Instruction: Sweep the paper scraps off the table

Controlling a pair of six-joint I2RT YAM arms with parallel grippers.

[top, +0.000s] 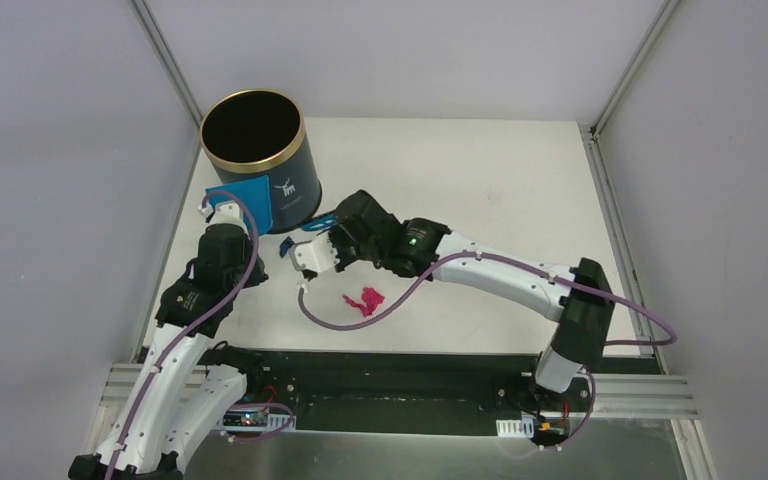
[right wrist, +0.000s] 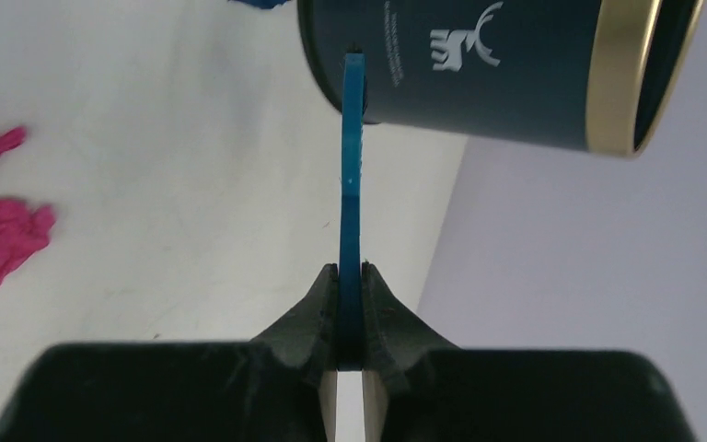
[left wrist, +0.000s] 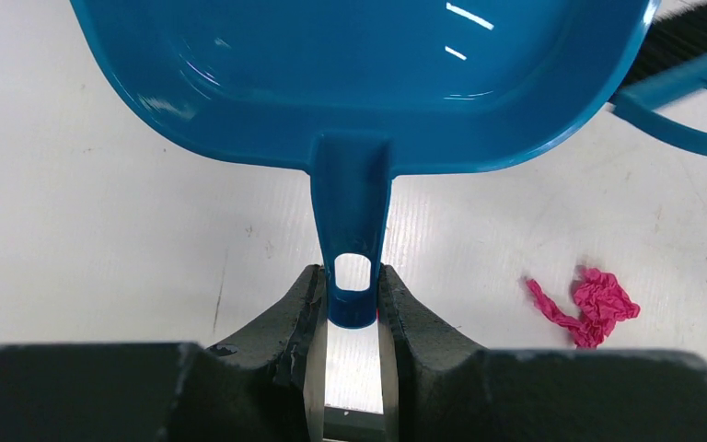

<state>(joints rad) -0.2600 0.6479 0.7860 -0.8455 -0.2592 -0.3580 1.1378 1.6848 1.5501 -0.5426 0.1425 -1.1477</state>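
White table (top: 480, 180): wrist views alone show left hand (left wrist: 351, 287) pinching the dustpan (left wrist: 359, 83), right hand (right wrist: 350, 278) the brush (right wrist: 352, 184).

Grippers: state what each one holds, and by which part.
The left gripper clamps the blue dustpan by the tip of its handle, at the hanging hole. The right gripper is shut on the blue brush, gripping its thin handle.
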